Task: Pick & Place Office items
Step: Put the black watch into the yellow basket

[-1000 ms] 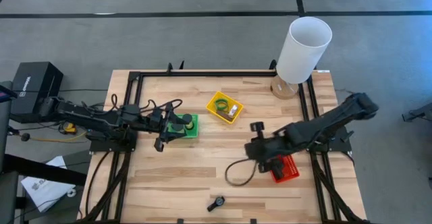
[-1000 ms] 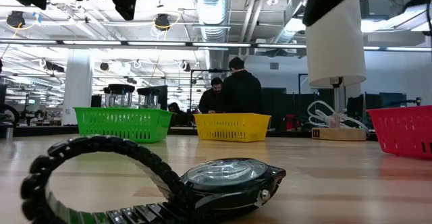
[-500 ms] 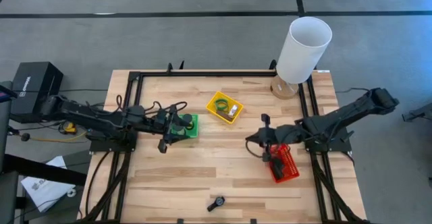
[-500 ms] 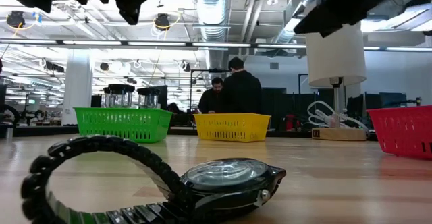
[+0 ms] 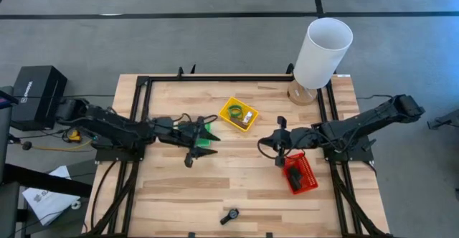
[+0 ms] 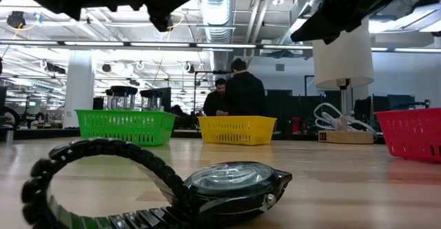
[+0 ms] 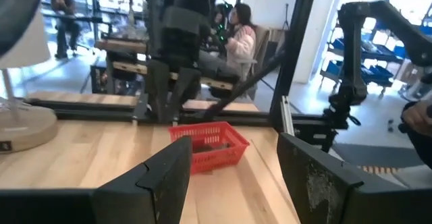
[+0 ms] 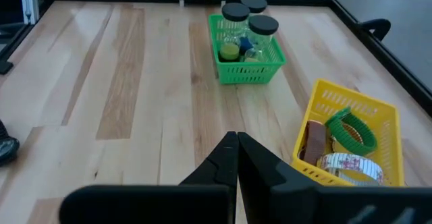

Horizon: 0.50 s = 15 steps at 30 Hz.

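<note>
My left gripper (image 5: 204, 141) hangs open above the green tray (image 5: 208, 132), pointing level toward the table's right; nothing is between its fingers (image 7: 162, 183). My right gripper (image 5: 262, 144) is shut and empty, above the bare wood left of the red tray (image 5: 301, 173), slanting down toward the left. The green tray (image 8: 246, 45) holds jars with black lids. A green ring (image 8: 351, 133), a patterned tape roll and a brown oblong lie in the yellow tray (image 5: 239, 114). A black wristwatch (image 5: 229, 215) lies on its side by the near edge.
A tall white cylinder (image 5: 323, 48) stands on a round wooden base at the far right corner. A black frame (image 5: 215, 78) runs along the table's edges. Bare wood lies between the trays and the watch (image 6: 172, 187). People stand in the room behind the table.
My left gripper has gone toward the table's right, across the green tray, staying open. My right arm has drawn back toward the right edge, and its shut gripper has tipped from pointing down to slanting left, beside the red tray.
</note>
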Each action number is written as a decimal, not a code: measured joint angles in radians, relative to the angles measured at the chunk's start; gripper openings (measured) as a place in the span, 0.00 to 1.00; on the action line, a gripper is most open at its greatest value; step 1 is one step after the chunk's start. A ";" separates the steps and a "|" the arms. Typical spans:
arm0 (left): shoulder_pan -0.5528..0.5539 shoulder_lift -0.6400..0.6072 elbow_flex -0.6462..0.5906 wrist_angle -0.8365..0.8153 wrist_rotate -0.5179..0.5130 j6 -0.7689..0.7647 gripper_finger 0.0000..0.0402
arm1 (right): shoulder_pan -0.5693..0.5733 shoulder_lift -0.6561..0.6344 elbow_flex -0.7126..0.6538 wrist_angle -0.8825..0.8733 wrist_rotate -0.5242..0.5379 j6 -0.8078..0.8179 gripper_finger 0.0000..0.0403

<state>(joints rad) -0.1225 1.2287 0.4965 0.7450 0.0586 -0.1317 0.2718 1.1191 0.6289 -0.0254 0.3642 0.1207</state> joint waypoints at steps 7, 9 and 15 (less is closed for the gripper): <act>-0.073 0.082 0.113 -0.121 0.021 0.106 0.53 | 0.000 0.000 0.000 -0.008 0.000 0.000 0.00; -0.102 0.085 0.149 -0.195 0.020 0.135 0.52 | 0.000 0.000 0.000 -0.010 0.000 0.000 0.00; -0.183 0.084 0.214 -0.272 -0.054 0.153 0.48 | 0.001 0.000 0.000 -0.021 0.000 0.000 0.00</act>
<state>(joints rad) -0.3054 1.3128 0.7104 0.4730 0.0047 0.0213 0.2726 1.1191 0.6292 -0.0460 0.3641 0.1211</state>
